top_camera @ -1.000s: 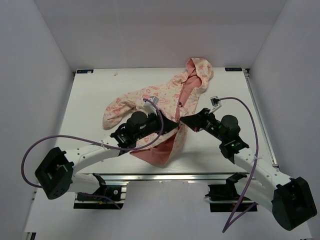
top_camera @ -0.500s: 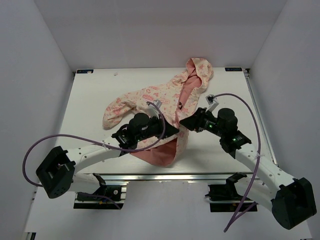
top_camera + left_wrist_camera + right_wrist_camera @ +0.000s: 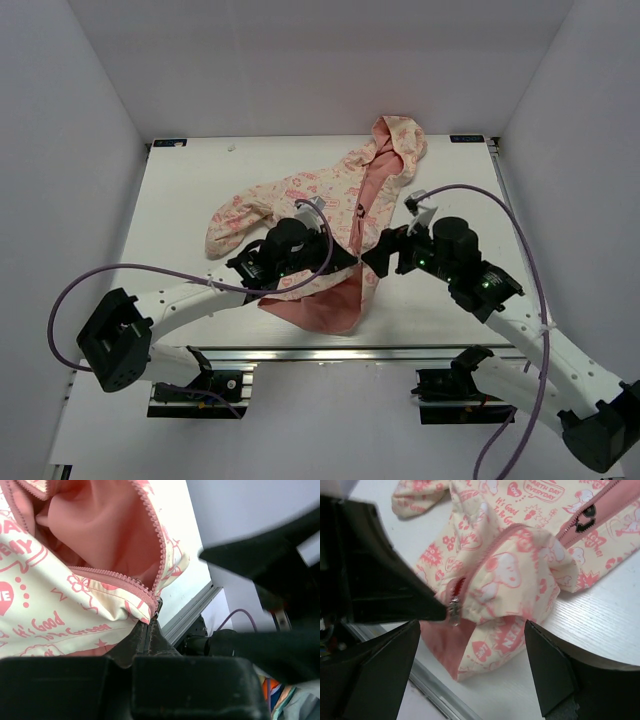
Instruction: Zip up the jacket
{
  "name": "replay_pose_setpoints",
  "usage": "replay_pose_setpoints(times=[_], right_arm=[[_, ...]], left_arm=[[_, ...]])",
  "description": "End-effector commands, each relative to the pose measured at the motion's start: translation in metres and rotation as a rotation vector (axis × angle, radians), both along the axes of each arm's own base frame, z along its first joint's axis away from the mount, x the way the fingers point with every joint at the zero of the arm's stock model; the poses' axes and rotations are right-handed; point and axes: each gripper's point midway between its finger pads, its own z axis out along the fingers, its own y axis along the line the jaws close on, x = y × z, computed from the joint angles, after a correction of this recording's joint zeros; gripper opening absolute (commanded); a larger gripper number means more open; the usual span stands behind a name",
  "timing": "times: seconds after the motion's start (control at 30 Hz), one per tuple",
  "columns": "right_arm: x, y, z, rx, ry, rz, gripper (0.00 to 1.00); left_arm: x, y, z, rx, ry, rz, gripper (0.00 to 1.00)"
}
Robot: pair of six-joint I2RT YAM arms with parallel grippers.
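A white table (image 3: 190,190) fills the middle of the top view. It is boxed in by plain white walls (image 3: 320,60) on the left, right and far sides. An aluminium rail (image 3: 300,353) runs along its near edge at the bottom of the frame. In the right wrist view the tabletop shows a faint wood grain at the lower right. Purple cables (image 3: 60,300) loop off both arms, out past the table's edge at lower left and lower right.

The jacket (image 3: 320,195) lies across the centre of the table. Its hood points to the top of the frame near the far edge, and one sleeve stretches toward the left. Its front is unzipped, and the salmon lining (image 3: 325,310) is spread open at the lower centre, close to the rail.

The left gripper (image 3: 345,262) sits at the centre of the frame, its jaws pressed together and pinching the jacket at the bottom end of the zipper (image 3: 155,535). The left wrist view shows the two rows of pink teeth meeting just above the fingertips. The right gripper (image 3: 375,258) faces it from the right, just beside it. Its jaws are spread wide and hold nothing. In the right wrist view the metal slider (image 3: 454,611) hangs between and ahead of the two spread fingers (image 3: 385,680), at the tip of the left gripper.
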Motion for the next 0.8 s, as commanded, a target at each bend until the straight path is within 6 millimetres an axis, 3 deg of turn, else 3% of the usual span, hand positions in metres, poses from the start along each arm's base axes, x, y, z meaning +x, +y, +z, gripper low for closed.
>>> replay_pose_setpoints(times=[0.0,0.07,0.1,0.27,0.4,0.6,0.77], right_arm=[[-0.002,-0.013,0.002,-0.244,-0.121,-0.061,0.89],[-0.016,-0.006,-0.007,-0.345,-0.130,-0.025,0.89],[-0.012,-0.012,-0.003,-0.392,-0.161,-0.080,0.89],[-0.026,0.002,-0.004,-0.503,-0.254,-0.065,0.89],[-0.023,0.009,0.002,-0.534,-0.329,-0.101,0.89],[-0.018,0.022,-0.012,-0.651,-0.369,-0.131,0.89],[-0.013,0.034,-0.010,-0.604,-0.404,-0.136,0.85]], left_arm=[[0.010,0.005,0.009,0.002,0.030,0.048,0.00],[0.011,0.006,0.013,-0.005,0.031,0.045,0.00],[0.009,0.006,0.015,-0.010,0.030,0.038,0.00],[0.007,0.007,0.022,-0.023,0.027,0.032,0.00],[0.003,0.006,0.023,-0.031,0.034,0.013,0.00],[-0.003,0.004,0.025,-0.053,0.043,-0.016,0.00],[-0.007,0.005,0.029,-0.068,0.042,-0.029,0.00]])
